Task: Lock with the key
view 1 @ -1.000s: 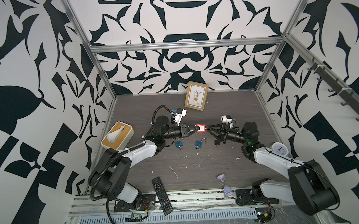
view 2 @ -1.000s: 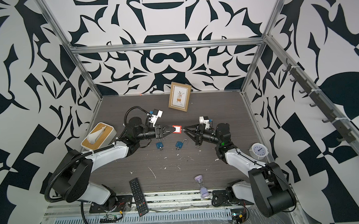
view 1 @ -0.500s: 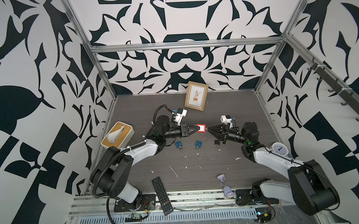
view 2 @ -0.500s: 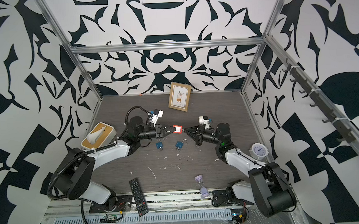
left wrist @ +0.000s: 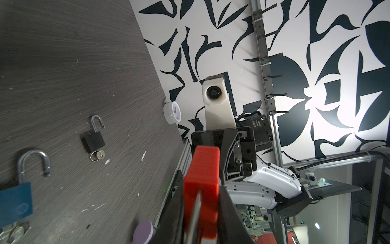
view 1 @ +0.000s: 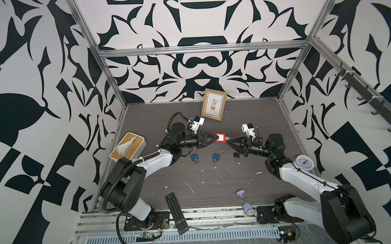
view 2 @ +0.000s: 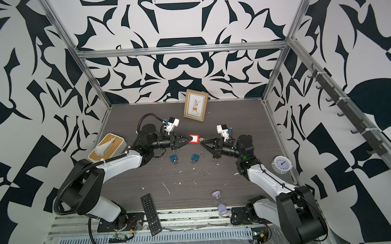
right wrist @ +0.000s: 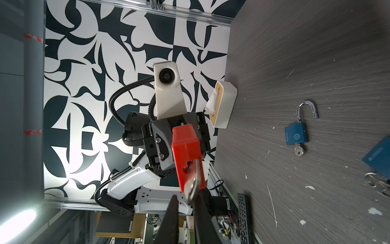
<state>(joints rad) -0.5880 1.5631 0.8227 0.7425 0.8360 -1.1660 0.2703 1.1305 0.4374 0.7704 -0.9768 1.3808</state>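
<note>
Left wrist view shows a dark grey tabletop (left wrist: 84, 63) with fine wood grain and white flecks, closed in by walls (left wrist: 316, 63) of black-and-white pattern. The left gripper (left wrist: 200, 196) clamps a red ribbed plastic padlock (left wrist: 202, 169) above the tabletop. The right gripper (right wrist: 187, 197) is part open, its fingertips just beside the head of the metal key (right wrist: 194, 179) in it.

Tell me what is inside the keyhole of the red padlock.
A silver key sits in the red padlock, its head just off the fingertips of the right gripper. The blade inside the body is covered, so its depth cannot be seen.
</note>
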